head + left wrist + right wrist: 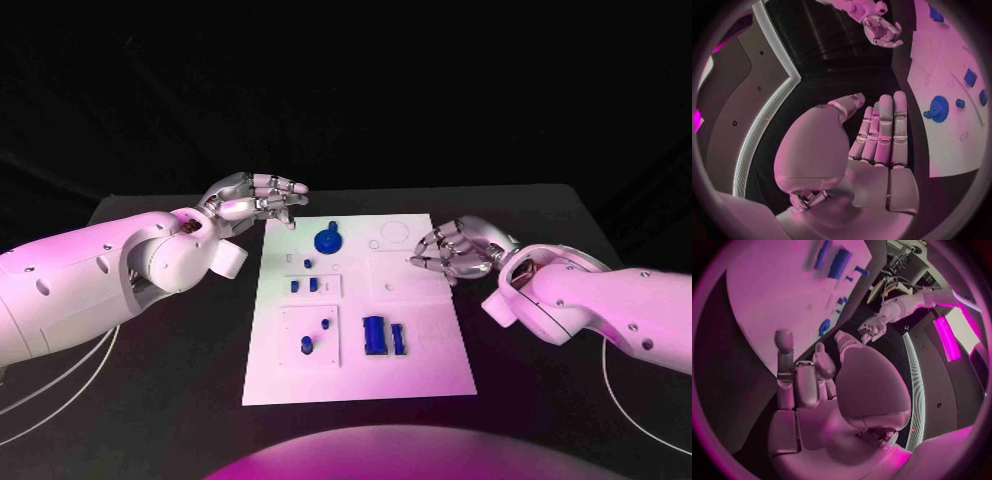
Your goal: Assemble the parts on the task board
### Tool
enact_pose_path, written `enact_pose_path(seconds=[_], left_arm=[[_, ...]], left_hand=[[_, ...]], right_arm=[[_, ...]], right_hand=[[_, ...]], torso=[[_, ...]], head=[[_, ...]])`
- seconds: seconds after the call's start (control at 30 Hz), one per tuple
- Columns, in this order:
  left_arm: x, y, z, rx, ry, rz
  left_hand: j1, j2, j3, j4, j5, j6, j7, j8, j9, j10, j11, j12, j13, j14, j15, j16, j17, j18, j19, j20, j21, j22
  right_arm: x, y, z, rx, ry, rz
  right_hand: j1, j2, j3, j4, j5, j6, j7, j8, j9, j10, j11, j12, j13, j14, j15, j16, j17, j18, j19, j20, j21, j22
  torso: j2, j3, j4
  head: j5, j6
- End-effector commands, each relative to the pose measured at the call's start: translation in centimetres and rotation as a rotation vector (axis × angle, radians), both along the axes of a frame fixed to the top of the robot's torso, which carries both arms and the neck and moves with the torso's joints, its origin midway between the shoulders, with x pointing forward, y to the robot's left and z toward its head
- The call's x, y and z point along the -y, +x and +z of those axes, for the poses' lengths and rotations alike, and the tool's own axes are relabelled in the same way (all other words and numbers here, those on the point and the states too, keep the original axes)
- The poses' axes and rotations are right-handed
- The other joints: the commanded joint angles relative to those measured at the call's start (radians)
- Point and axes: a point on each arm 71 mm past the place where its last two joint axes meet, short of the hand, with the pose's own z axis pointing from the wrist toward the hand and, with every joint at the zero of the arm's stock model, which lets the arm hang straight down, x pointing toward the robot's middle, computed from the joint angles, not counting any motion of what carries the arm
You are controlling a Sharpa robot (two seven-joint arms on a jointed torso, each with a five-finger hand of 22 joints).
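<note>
Black table [173, 400] spreads under everything, and the white task board [433, 370] lies lengthwise down its middle, running from the far side toward the robot. The two arms flank the board's far half. The left hand [257, 200] hangs over the table just off the board's far left corner, holding nothing; in the left wrist view its fingers [882, 131] lie straight and side by side with the thumb set apart, and the board's edge lies beside them, not touched. The right hand [459, 250] sits at the board's right edge, a little nearer than the left, its fingers curled inward with nothing between them; the right wrist view shows one finger [784, 357] upright and the rest bent.

On the board, the tall blue block [374, 334] stands in the near half, with a slimmer blue bar [398, 339] just right of it. The round blue knob part [329, 239] lies near the far end, between the two hands and closer to the left one. A small blue peg [307, 345] stands left of the block, and tiny blue pieces [303, 285] sit mid-board.
</note>
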Motion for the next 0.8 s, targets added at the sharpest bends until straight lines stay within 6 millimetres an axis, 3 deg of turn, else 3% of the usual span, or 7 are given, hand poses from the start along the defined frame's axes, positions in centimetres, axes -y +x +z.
enact_pose_path(seconds=[0.03,0.47,0.5,0.57,0.6,0.77,0.8], left_arm=[[-0.8,0.7,0.1,0.039,-0.077,0.109],[-1.8,3.3,-1.4,0.111,-0.114,0.348],[-1.2,2.9,-1.7,0.061,-0.075,0.238],[-1.2,2.9,-1.7,0.062,-0.075,0.241],[-1.1,2.8,-1.7,0.062,-0.074,0.244],[-0.5,2.2,-1.9,0.067,-0.068,0.28],[-0.3,2.1,-1.9,0.069,-0.066,0.289]], left_hand=[[-0.011,-0.002,0.002,0.013,0.002,-0.01,0.017,0.016,0.003,0.003,-0.004,0.013,-0.001,-0.056,0.007,-0.092,-0.043,0.012,-0.044,0.008,-0.071,-0.04],[-0.012,-0.021,0.055,0.048,-0.002,-0.029,0.002,0.015,-0.008,0.036,0.037,-0.241,-0.049,-0.192,0.094,-0.668,-0.219,0.003,-0.18,0.119,-0.616,-0.373],[-0.418,0.179,-0.542,-0.047,-0.189,-0.786,-0.202,-0.391,-0.179,-0.922,-0.157,-0.41,-0.112,-0.956,-0.079,-1.07,-0.329,-0.17,-0.856,-0.171,-0.892,-0.483],[-0.465,0.179,-0.542,-0.047,-0.189,-0.786,-0.202,-0.391,-0.179,-0.922,-0.157,-0.41,-0.112,-0.956,-0.079,-1.07,-0.329,-0.17,-0.856,-0.171,-0.892,-0.483],[-0.499,0.179,-0.542,-0.047,-0.189,-0.786,-0.202,-0.391,-0.179,-0.922,-0.157,-0.41,-0.112,-0.956,-0.079,-1.07,-0.329,-0.17,-0.856,-0.171,-0.892,-0.483],[-0.663,0.179,-0.542,-0.047,-0.189,-0.786,-0.202,-0.391,-0.179,-0.922,-0.157,-0.41,-0.112,-0.956,-0.079,-1.07,-0.329,-0.17,-0.856,-0.171,-0.892,-0.483],[-1.368,0.179,-0.542,-0.047,-0.189,-0.786,-0.202,-0.391,-0.179,-0.922,-0.157,-0.41,-0.112,-0.956,-0.079,-1.07,-0.329,-0.17,-0.856,-0.171,-0.892,-0.483]], right_arm=[[0.7,2.6,1.0,0.083,0.324,-0.089],[1.1,10.0,0.5,0.16,0.517,-0.169],[1.4,9.7,0.2,0.142,0.388,-0.199],[1.3,9.6,0.2,0.142,0.394,-0.201],[1.1,9.5,0.2,0.142,0.4,-0.204],[-0.2,8.4,0.2,0.138,0.47,-0.238],[-0.5,8.0,0.2,0.136,0.488,-0.247]], right_hand=[[0.068,-0.001,0.051,-0.002,-0.005,-0.018,0.011,-0.013,-0.002,-0.171,0.014,-0.33,-0.226,-0.161,0.015,-0.321,-0.395,0.01,-0.068,0.018,-0.14,-0.1],[0.077,-0.055,0.282,-0.05,-0.095,-0.03,0.088,-0.131,-0.13,-0.198,0.113,-0.798,-0.907,-0.36,0.132,-0.942,-0.667,0.013,-0.275,0.146,-0.407,-0.54],[-0.339,0.161,-0.184,-0.275,-0.285,-0.931,-0.122,-0.263,-0.596,-0.523,-0.037,-0.932,-1.198,-0.678,0.033,-1.308,-1.051,-0.171,-1.222,-0.071,-0.471,-1.143],[-0.394,0.161,-0.184,-0.275,-0.285,-0.931,-0.122,-0.263,-0.596,-0.555,-0.037,-0.932,-1.198,-1.411,0.033,-1.308,-1.051,-0.171,-1.222,-0.071,-0.471,-1.143],[-0.43,0.161,-0.184,-0.275,-0.285,-0.931,-0.122,-0.263,-0.596,-1.266,-0.037,-0.932,-1.198,-1.411,0.033,-1.308,-1.051,-0.171,-1.222,-0.071,-0.471,-1.143],[-0.6,0.161,-0.184,-0.275,-0.285,-0.931,-0.122,-0.263,-0.596,-1.266,-0.037,-0.932,-1.198,-1.411,0.033,-1.308,-1.051,-0.171,-1.222,-0.071,-0.471,-1.143],[-1.328,0.161,-0.184,-0.275,-0.285,-0.931,-0.122,-0.263,-0.596,-1.266,-0.037,-0.932,-1.198,-1.411,0.033,-1.308,-1.051,-0.171,-1.222,-0.071,-0.471,-1.143]], torso=[[-0.018,-0.0051,-0.0064],[-0.043,0.0053,0.0019],[-0.038,-0.0001,-0.0012],[-0.039,0.0001,-0.0006],[-0.041,0.0003,0.0],[-0.054,0.0028,0.007],[-0.058,0.0034,0.0089]], head=[[0.004,0.028],[0.02,0.119],[0.014,0.1],[0.014,0.103],[0.014,0.106],[0.017,0.14],[0.018,0.149]])
